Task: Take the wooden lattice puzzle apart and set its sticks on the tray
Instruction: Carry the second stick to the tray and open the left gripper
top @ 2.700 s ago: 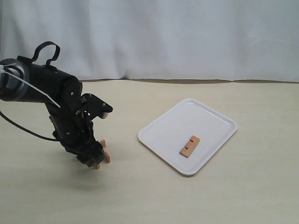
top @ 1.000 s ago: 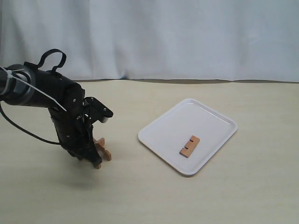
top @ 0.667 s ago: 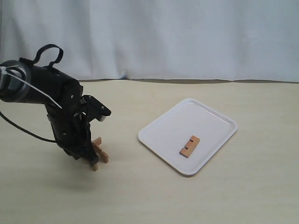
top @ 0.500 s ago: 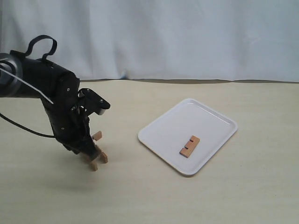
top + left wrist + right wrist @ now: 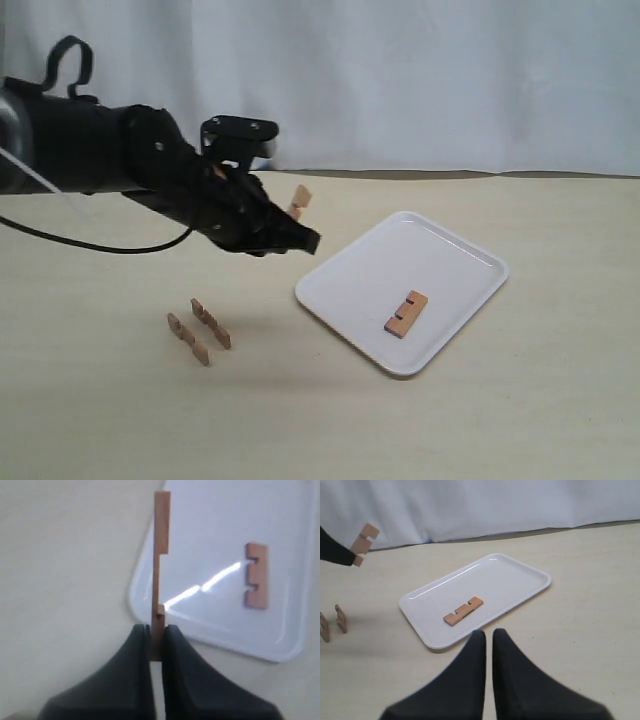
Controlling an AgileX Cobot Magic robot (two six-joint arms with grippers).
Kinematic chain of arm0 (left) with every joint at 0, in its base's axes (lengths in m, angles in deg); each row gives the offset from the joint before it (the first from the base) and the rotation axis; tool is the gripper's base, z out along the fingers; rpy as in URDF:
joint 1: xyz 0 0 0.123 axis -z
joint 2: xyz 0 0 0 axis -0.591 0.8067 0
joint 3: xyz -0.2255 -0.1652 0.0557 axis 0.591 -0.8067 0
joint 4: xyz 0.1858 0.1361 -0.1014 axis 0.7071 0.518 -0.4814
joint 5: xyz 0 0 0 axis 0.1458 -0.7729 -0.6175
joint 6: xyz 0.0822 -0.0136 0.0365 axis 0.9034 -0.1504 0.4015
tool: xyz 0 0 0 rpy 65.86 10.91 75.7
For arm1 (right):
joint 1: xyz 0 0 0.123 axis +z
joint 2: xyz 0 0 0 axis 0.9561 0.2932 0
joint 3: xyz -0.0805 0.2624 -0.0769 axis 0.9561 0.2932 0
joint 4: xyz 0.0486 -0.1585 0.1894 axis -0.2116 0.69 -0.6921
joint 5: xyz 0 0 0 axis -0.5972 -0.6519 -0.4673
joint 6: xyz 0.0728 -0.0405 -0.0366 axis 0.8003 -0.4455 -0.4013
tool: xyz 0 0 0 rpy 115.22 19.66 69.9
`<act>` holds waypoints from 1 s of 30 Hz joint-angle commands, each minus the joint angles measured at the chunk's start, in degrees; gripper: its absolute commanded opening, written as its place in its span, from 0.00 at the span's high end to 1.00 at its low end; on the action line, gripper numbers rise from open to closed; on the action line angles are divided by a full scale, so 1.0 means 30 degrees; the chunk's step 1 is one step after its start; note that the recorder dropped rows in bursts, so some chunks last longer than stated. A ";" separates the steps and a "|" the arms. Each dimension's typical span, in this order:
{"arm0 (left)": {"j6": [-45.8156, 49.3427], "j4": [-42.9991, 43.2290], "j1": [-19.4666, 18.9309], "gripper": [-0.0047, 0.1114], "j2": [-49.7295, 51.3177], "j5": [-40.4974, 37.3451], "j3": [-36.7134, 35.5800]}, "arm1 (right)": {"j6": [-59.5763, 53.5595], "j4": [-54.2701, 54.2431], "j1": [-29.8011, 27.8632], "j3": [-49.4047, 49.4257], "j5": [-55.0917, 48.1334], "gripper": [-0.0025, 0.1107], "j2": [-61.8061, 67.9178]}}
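Observation:
My left gripper (image 5: 300,235) is shut on one notched stick (image 5: 298,200), held in the air just left of the white tray (image 5: 440,250). In the left wrist view that stick (image 5: 161,555) stands edge-on between the fingers (image 5: 137,650), over the tray's rim (image 5: 145,580). One stick (image 5: 406,314) lies flat on the tray. Two sticks (image 5: 200,332) stand on edge side by side on the table at the left; the lattice is apart. My right gripper (image 5: 488,634) is empty, away from the tray, and does not show in the exterior view.
A white curtain (image 5: 400,80) hangs behind the beige table (image 5: 520,400). The left arm's black cable (image 5: 90,247) trails off to the left.
The left gripper pulled one stick out of the puzzle, rose, and swung right toward the tray. Two sticks stayed behind on the table, standing on edge.

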State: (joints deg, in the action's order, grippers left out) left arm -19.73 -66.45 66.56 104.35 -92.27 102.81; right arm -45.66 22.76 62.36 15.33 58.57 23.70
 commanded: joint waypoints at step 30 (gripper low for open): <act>-0.0361 0.3398 0.1898 0.44 0.3656 -0.6611 0.8536 | 0.0043 -0.0026 0.0016 0.0014 0.0085 0.94 -0.0090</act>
State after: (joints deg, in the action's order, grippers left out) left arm -19.54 -62.36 72.48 119.73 -107.22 127.89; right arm -45.66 22.76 62.36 15.33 58.57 23.70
